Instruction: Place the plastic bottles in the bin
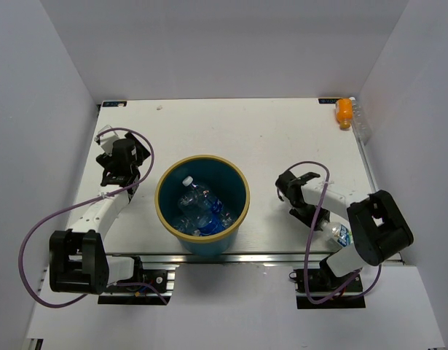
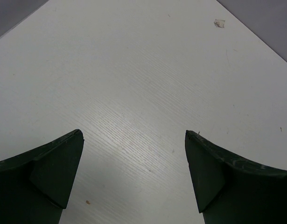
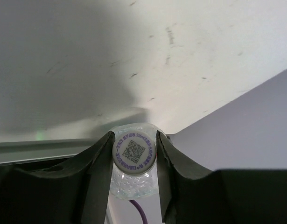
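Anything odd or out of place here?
The orange-filled bottle and a clear bottle sit tucked at the table's far right corner. A white scrap lies near the far edge, left side.

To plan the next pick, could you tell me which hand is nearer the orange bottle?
Right. The orange bottle lies in the far right corner; the right hand, gripping another bottle, is on that side by the front edge; the left hand is left of the bin.

White wood-grain tabletop [image 1: 282,138] on my feed, bin [image 1: 209,244] standing left of centre near the front edge, orange bottle [image 1: 344,111] in the far right corner, clear bottle [image 1: 362,125] just beside it, small pale scrap [image 1: 159,108] near the far edge, blue-labelled bottle [image 1: 339,233] at the near right edge, resting or lifted I can't tell.
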Available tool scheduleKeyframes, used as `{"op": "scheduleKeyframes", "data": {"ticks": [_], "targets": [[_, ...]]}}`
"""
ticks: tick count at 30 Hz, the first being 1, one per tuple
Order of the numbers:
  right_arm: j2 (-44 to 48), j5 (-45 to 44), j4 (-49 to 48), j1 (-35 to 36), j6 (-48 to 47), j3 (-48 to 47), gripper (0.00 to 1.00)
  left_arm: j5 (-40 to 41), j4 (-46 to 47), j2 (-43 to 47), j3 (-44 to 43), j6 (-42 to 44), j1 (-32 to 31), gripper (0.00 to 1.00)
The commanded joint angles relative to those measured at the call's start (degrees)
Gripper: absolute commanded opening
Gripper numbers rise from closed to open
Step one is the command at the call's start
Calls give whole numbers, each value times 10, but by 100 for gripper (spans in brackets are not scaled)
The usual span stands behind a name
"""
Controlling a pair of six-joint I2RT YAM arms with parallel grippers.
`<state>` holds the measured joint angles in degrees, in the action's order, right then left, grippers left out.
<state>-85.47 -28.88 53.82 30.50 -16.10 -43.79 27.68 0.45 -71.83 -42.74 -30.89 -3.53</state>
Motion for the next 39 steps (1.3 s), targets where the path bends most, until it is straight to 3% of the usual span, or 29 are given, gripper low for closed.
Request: {"op": "scheduleKeyframes", "data": {"ticks": [1,4,7,12,15,17,18,19,21,25,27,28,31,37,39], "targets": [[-7,-44,8,1,8,-43,12,6,3,16,-5,-1,3,98],[3,-99,-3,1,9,-96,0,3,5,17,-5,-1,3,98],[30,-144,-72,1,3,-171,0,3,4,17,-5,0,3,98],[100,-98,-199,1,-3,-279,0,1,5,15,-5,0,3,98],[164,-17,-308,2,-2,-321,0,-3,3,7,-9,-1,3,98],[213,97,-396,2,2,-300,0,-3,-1,3,-14,-2,3,98],[268,148,-498,3,10,-280,0,-7,-1,2,-16,-1,3,98],[293,247,-554,2,25,-261,0,-11,-22,1,-18,-1,3,98],[329,350,-621,2,64,-241,0,-22,-27,2,-22,-1,4,98],[286,640,-603,2,168,-323,0,-23,-42,20,-19,-6,4,98],[256,724,-638,2,241,-337,0,-33,-43,29,-16,-8,3,98],[247,811,-712,3,314,-335,0,-43,-43,36,-15,-10,3,98],[209,909,-815,14,418,-332,0,-69,-52,46,-11,-10,3,98],[182,890,-704,92,306,-302,0,-50,-67,76,-2,-8,3,98],[177,901,-665,105,271,-300,35,-51,-68,80,-1,-8,3,98]]}}
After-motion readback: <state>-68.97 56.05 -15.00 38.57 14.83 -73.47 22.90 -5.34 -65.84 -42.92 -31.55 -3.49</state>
